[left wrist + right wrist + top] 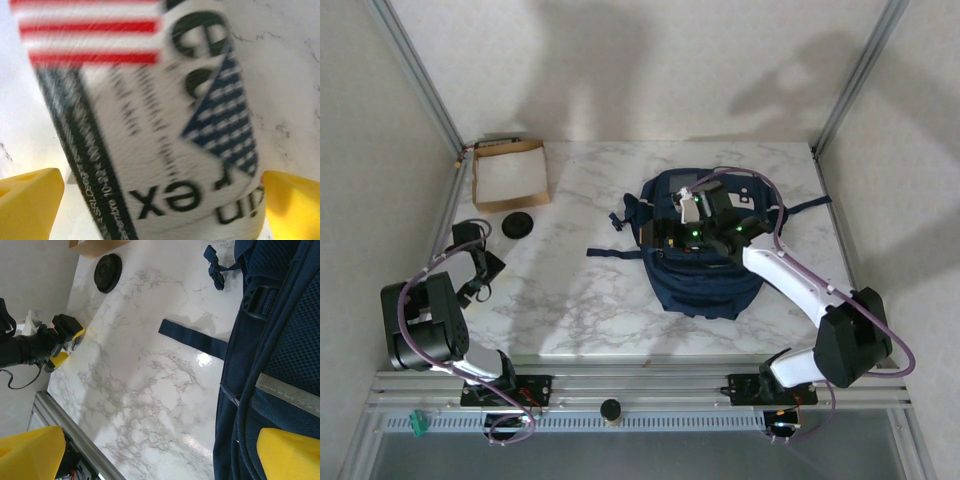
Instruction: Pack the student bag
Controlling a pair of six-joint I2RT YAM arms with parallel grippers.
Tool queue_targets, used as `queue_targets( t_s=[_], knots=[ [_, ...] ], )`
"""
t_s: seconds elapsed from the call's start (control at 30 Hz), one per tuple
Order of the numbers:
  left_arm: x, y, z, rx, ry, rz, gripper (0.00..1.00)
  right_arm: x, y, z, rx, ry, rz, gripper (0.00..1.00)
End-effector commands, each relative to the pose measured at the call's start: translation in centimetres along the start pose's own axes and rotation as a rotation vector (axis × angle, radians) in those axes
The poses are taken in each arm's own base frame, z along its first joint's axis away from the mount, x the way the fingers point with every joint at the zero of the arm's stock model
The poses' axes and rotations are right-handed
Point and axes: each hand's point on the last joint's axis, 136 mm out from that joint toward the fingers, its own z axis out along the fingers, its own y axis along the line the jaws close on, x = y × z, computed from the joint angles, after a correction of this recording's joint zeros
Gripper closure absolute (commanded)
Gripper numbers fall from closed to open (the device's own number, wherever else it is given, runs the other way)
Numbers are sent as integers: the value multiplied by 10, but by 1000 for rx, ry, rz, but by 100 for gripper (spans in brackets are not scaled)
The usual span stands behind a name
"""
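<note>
**Packing setup.** The student bag [705, 290], soft navy fabric with mesh and a pale stripe, lies flat right of centre on the glossy marbled bench [570, 300], presumably for access from above. The right end effector [160, 454] hovers released over its edge. The left end effector [160, 205], released, flanks 1 printed cylinder [150, 125].

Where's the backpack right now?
Top view: the backpack lies flat, right of centre on the marble table. The black disc and cardboard box sit well off to its left, near the far-left corner.
</note>
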Motion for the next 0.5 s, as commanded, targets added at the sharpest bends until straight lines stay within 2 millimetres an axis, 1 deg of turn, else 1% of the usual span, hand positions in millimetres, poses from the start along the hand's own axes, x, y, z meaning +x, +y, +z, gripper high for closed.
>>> queue_targets(
  t_s=[0.0,0.13,0.3,0.47],
  knots=[
    [0,4,1,-14,-22,-31,1,-8,1,1,0,-23,0,1],
    [-7,-5,2,12,-27,-56,1,-8,1,2,2,-20,0,1],
    [-12,7,9,-62,-57,-145,1,-8,-1,3,7,-15,0,1],
    [-22,0,11,-44,-79,-187,1,-9,-4,2,16,-15,-5,1]
  ],
)
